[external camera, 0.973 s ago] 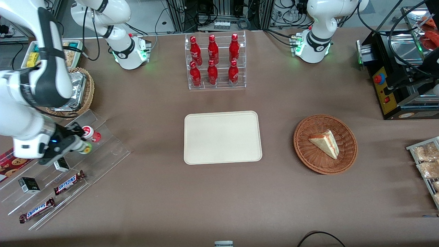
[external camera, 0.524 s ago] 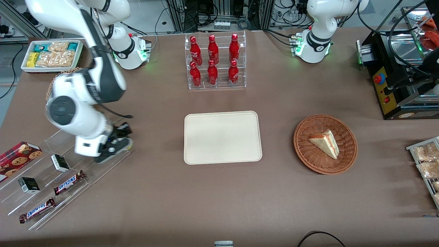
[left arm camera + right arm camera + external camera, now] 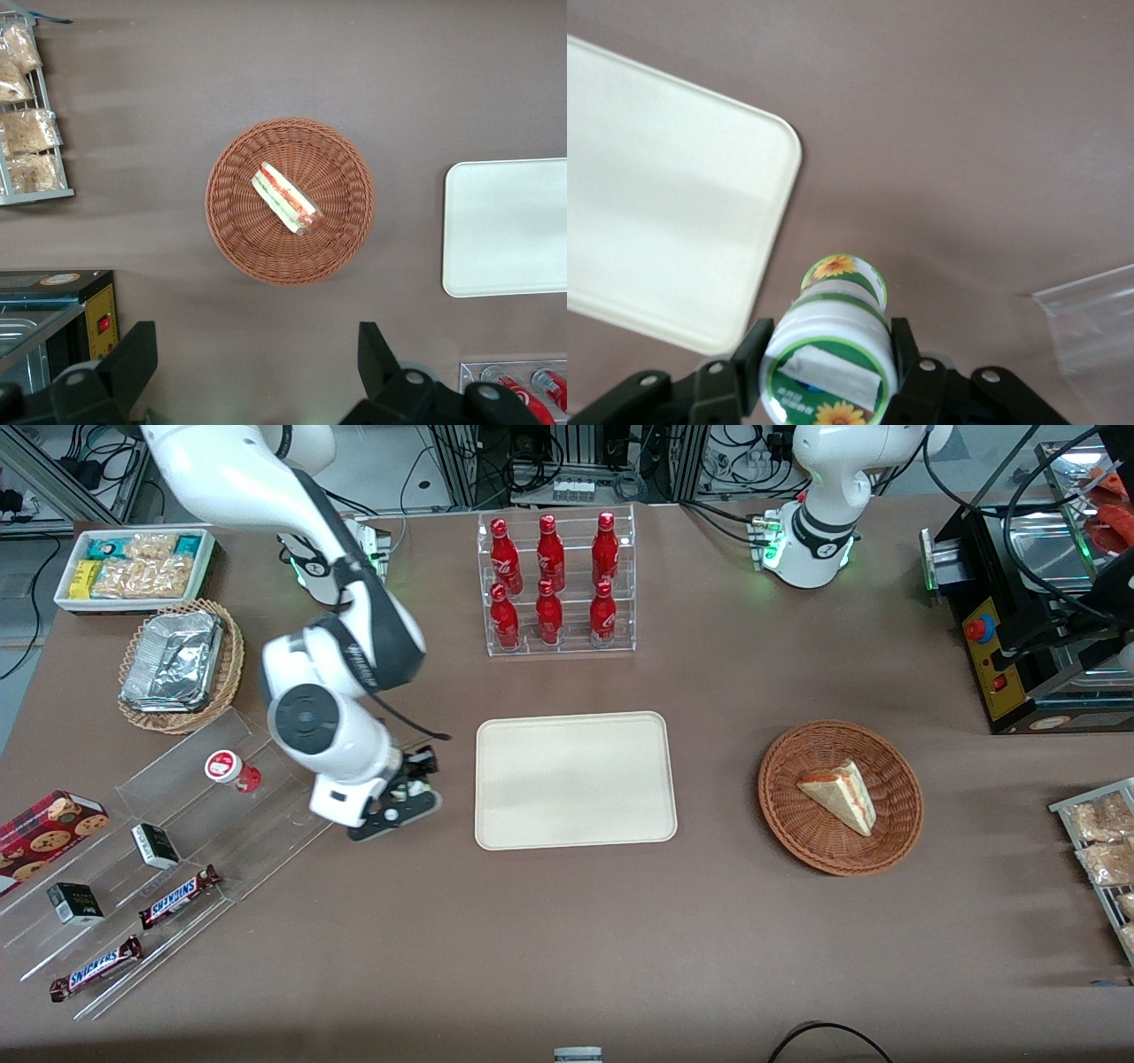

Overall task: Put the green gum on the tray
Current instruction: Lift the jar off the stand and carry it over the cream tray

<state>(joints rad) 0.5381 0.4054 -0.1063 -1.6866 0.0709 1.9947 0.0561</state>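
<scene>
My gripper (image 3: 409, 790) is shut on the green gum (image 3: 829, 341), a white bottle with a green-and-yellow sunflower label, gripped between both fingers and held above the brown table. In the front view the bottle is hidden under the gripper. The gripper hangs just beside the cream tray (image 3: 576, 779), at the edge toward the working arm's end of the table. The tray (image 3: 664, 230) also shows in the right wrist view with a rounded corner close to the bottle. Nothing lies on the tray.
A red-labelled gum bottle (image 3: 232, 770) stands on the clear acrylic stand (image 3: 168, 841) with Snickers bars (image 3: 177, 895) and small boxes. A foil tray in a basket (image 3: 177, 662), a rack of red bottles (image 3: 555, 584) and a wicker basket with a sandwich (image 3: 840, 797) are on the table.
My gripper has carried the green gum from the acrylic stand sideways across the table to the tray's edge. The red-labelled bottle stays on the stand.
</scene>
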